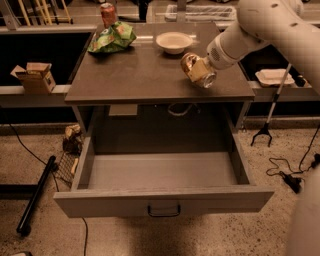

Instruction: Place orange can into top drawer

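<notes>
Gripper point(204, 68), at end of white arm entering from upper right, is closed around orange can point(195, 69). Can is tilted, silver end facing down-right, over R-front part of table point(150, 80). Top drawer point(162, 199) is pulled fully out below, interior bare. On tabletop rear: white bowl point(174, 42), green snack bag point(112, 39), red can point(107, 14). Cardboard box point(34, 77) sits on ledge at L.

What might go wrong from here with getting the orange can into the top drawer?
1. The gripper holds the orange can tilted above the right front part of the table; a loose hold could let it slip and roll off.
2. The top drawer stands open below and in front of the tabletop, so lowering too early may knock the can against the table's front edge.
</notes>
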`<state>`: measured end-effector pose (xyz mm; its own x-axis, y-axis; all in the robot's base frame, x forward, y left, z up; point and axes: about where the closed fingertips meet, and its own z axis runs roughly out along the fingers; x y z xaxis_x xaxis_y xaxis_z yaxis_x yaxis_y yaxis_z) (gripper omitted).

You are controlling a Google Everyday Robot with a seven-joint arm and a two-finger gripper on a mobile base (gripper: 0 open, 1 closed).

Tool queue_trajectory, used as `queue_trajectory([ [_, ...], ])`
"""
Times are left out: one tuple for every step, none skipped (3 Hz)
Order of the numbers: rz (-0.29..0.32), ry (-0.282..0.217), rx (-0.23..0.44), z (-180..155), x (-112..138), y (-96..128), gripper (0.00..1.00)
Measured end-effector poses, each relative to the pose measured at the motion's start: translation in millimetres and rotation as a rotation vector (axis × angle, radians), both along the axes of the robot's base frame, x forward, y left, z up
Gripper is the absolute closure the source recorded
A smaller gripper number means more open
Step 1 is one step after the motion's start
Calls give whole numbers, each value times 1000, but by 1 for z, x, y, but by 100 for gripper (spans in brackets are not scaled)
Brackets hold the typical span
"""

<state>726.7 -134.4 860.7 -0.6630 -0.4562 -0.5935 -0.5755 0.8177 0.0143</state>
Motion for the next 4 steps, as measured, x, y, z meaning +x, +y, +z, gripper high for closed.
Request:
queue_trajectory([
  [144, -85, 63, 21, -41, 5, 100],
  [294, -130, 115, 28, -76, 10, 100],
  [368, -176, 85, 29, -80, 12, 100],
  [369, -176, 84, 29, -80, 12, 100],
])
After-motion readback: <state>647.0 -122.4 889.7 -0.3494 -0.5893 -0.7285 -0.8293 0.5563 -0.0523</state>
